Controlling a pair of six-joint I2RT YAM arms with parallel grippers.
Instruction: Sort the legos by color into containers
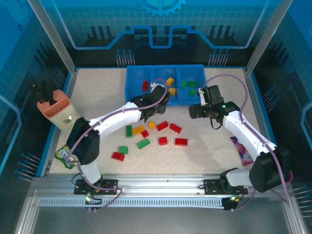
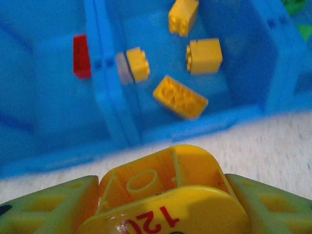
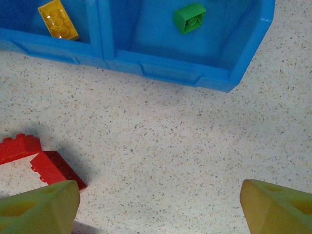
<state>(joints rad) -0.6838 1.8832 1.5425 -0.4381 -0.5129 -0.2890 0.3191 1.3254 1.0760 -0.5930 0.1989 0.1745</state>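
My left claw (image 2: 161, 192) grips a yellow lego (image 2: 151, 173) near the tray (image 2: 195, 125); my right claw (image 3: 158, 197) hangs open over the table (image 3: 170, 136).

Speckled table (image 1: 204, 158) — tray (image 1: 128, 87), legos (image 1: 181, 142), packets (image 1: 63, 155).

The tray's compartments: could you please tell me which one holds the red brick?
The left compartment, with one red brick; the middle holds yellow bricks, the right green.

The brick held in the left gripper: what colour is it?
Yellow brick, clearest in the left wrist view.
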